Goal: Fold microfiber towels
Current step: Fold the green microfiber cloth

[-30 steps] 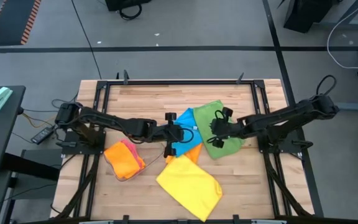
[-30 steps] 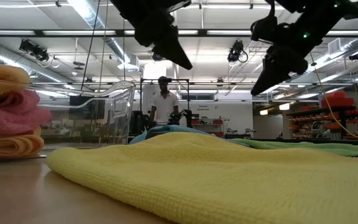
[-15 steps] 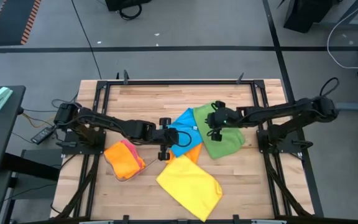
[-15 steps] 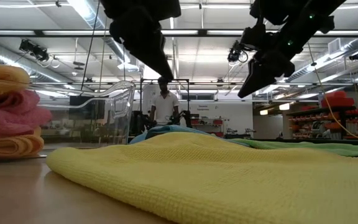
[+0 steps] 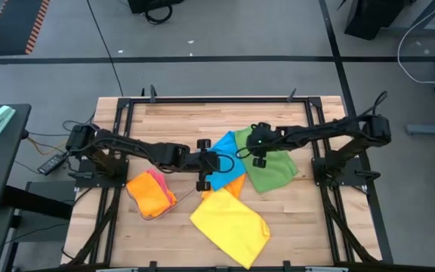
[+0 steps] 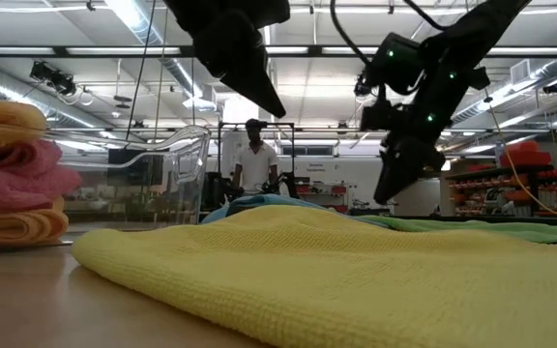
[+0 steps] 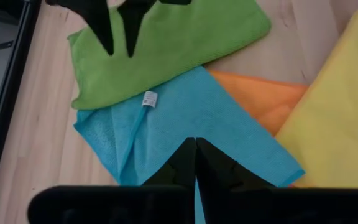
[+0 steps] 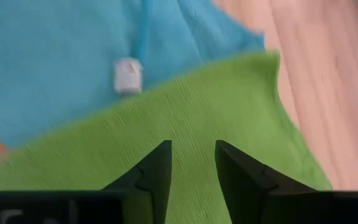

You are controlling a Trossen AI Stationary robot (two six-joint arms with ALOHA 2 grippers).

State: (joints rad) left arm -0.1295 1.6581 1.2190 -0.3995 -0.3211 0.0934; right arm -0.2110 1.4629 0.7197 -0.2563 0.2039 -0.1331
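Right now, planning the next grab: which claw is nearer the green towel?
Right. The right claw hovers over the green towel; the left claw is over the blue towel beside it.

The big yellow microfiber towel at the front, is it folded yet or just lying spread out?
Partly folded: the yellow microfiber towel lies folded in half, as a fairly smooth rectangle.

bright even overhead light, ceiling strip lamps (image 6: 61,50) glaring, right wrist view blurred, soft shadows
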